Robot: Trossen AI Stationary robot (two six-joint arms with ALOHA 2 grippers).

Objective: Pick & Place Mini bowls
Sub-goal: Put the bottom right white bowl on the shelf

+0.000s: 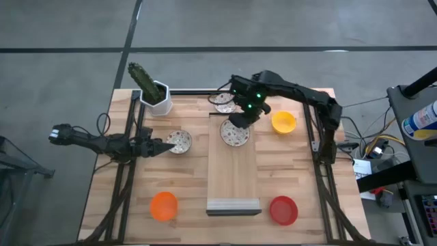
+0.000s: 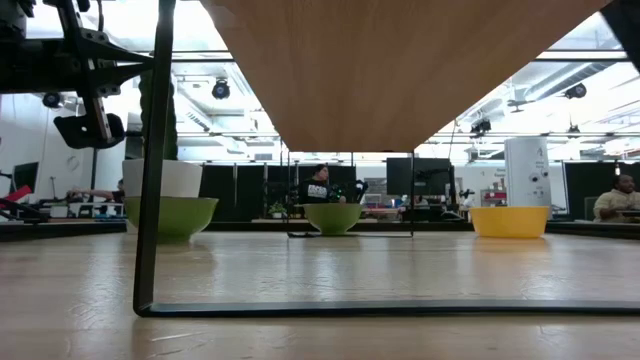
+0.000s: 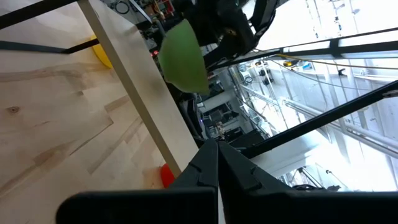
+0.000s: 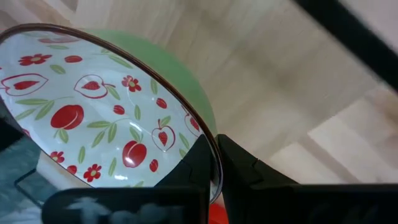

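Observation:
My right gripper point(image 1: 240, 121) is shut on a speckled mini bowl point(image 1: 234, 134), white inside and green outside, above the raised wooden board point(image 1: 232, 178). In the left wrist view this bowl point(image 3: 183, 56) shows its green underside. A second speckled bowl point(image 1: 179, 141) sits on the table beside my left gripper point(image 1: 164, 146), which is shut and hovers off the table point(image 2: 85, 128). A third speckled bowl point(image 1: 223, 102) stands at the board's far end. The yellow bowl point(image 1: 283, 122), orange bowl point(image 1: 164, 206) and red bowl point(image 1: 283, 210) rest on the table. My right gripper pinches the speckled bowl's rim point(image 4: 208, 140), one finger point(image 4: 196, 163) inside the bowl and one finger point(image 4: 245, 165) outside against the green wall. The fingers come from above and from the far right. The bowl is tilted and lifted clear of the board.
A white square pot with a cactus point(image 1: 156, 96) stands at the far left. The board stands on thin black metal legs point(image 2: 150, 180), with open space under it. Cables and equipment lie beyond the table's right edge point(image 1: 369, 147).

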